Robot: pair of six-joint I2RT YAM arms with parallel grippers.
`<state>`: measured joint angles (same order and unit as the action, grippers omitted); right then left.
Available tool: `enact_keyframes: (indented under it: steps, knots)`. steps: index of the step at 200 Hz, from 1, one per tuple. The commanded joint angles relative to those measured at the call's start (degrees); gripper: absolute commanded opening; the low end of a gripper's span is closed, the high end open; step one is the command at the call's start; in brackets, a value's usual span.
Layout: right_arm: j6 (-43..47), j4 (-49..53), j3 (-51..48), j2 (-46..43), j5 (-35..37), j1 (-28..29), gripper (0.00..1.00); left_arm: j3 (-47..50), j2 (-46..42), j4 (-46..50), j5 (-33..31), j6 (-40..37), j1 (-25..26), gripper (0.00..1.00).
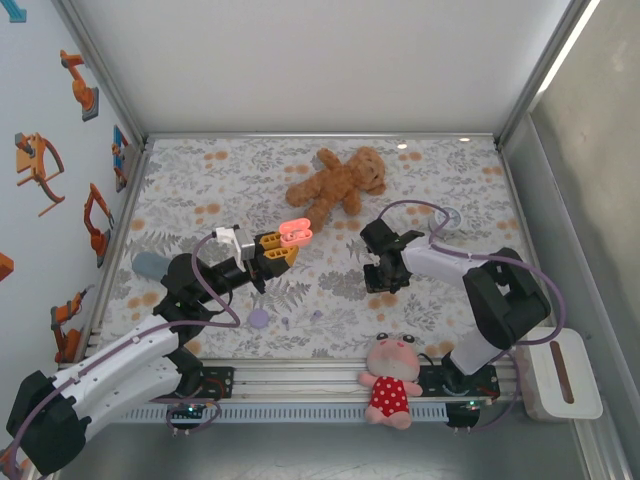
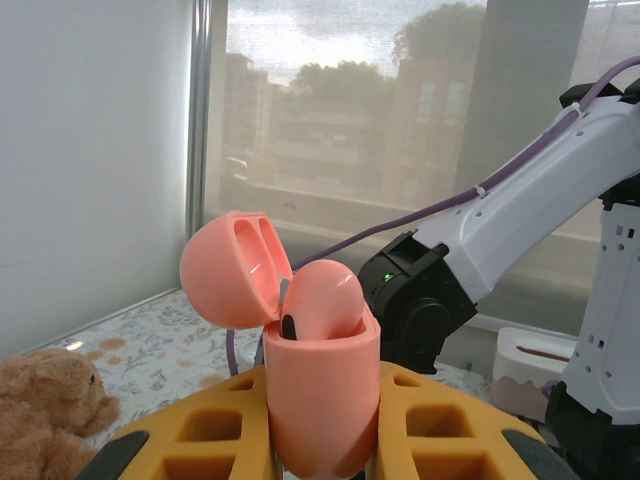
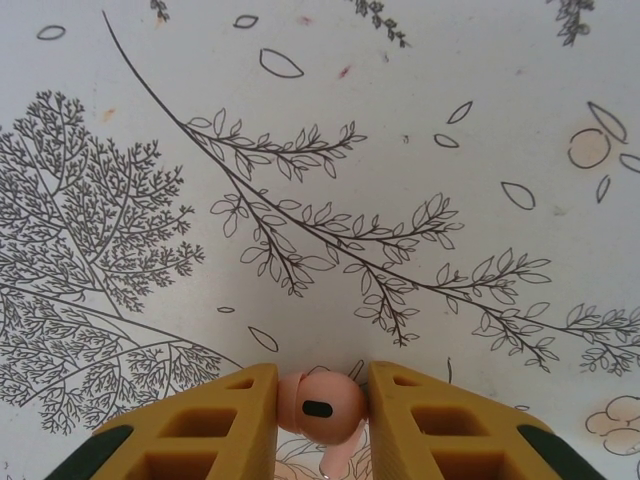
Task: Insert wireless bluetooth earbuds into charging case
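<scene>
Case (image 2: pixel 322 390), pink, lid open, one earbud (image 2: pixel 326 295) inside, tight in left gripper (image 2: pixel 322 445); second earbud (image 3: pixel 318 403) tight in right gripper (image 3: pixel 321 425)

Open pink charging case (image 2: pixel 320 390) clamped in left end effector (image 2: pixel 322 432), pink earbud (image 2: pixel 325 295) seated inside

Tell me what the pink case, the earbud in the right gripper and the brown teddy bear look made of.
The pink case: likely hard plastic, smooth semi-gloss; light sheen on the lid. The earbud in the right gripper: apparently the same smooth pink plastic, dark inset. The teddy bear: plush fabric, matte and fuzzy outline.
</scene>
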<state>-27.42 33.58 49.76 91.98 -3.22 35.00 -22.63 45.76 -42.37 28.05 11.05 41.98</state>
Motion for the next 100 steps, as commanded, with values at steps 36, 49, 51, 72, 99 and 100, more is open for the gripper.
enact_keyframes:
  steps: [36, 49, 51, 72, 99, 100]
  knots:
    - [0.94, 0.96, 2.23, -2.71, 1.28, -0.1, 0.27, 0.31, -0.45, -0.87, -0.33, -1.29, 0.13, 0.15]
    - [1.35, 1.65, 2.65, -3.41, 1.78, -0.1, 0.27, 0.31, -0.26, -0.93, -0.28, -1.29, 0.18, 0.15]
    - [1.41, 1.79, 2.74, -3.57, 1.81, -0.07, 0.27, 0.31, -0.17, -0.95, -0.28, -1.29, 0.18, 0.15]
    - [1.95, 2.69, 3.22, -5.3, 2.3, -0.07, 0.26, 0.22, 0.13, -1.12, -0.35, -1.23, 0.15, 0.15]
    - [2.56, 4.14, 4.59, -9.11, 3.13, 0.0, 0.26, 0.22, 0.78, -1.75, -0.28, -0.95, 0.26, 0.15]
    - [2.6, 4.22, 4.62, -9.33, 3.18, -0.01, 0.26, 0.22, 0.8, -1.84, -0.28, -0.94, 0.28, 0.15]
